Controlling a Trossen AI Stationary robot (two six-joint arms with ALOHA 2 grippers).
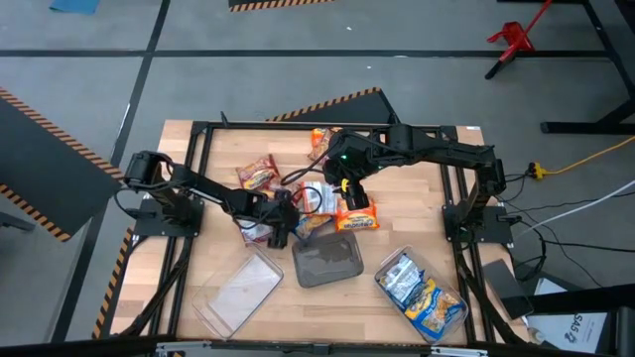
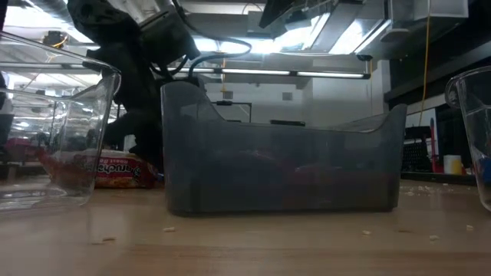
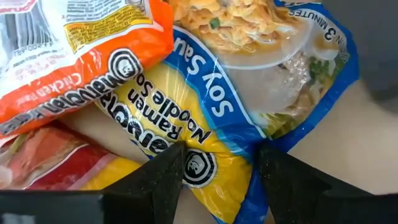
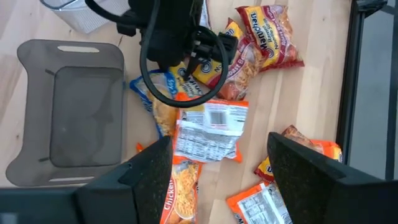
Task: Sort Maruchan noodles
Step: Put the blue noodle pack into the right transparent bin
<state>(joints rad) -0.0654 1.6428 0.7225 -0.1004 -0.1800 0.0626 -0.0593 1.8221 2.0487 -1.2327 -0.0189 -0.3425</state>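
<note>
The left gripper [image 1: 280,234] is down in the packet pile [image 1: 298,203] at mid-table, fingers [image 3: 165,174] spread wide either side of a blue-and-yellow packet [image 3: 249,93], not closed on it. The right gripper [image 1: 344,186] hovers high above the pile, jaws apart and empty. More packets lie toward the far edge. A grey tray [image 1: 327,261] sits near the front edge, between a clear tray [image 1: 238,293] and a tray [image 1: 422,291] holding packets.
</note>
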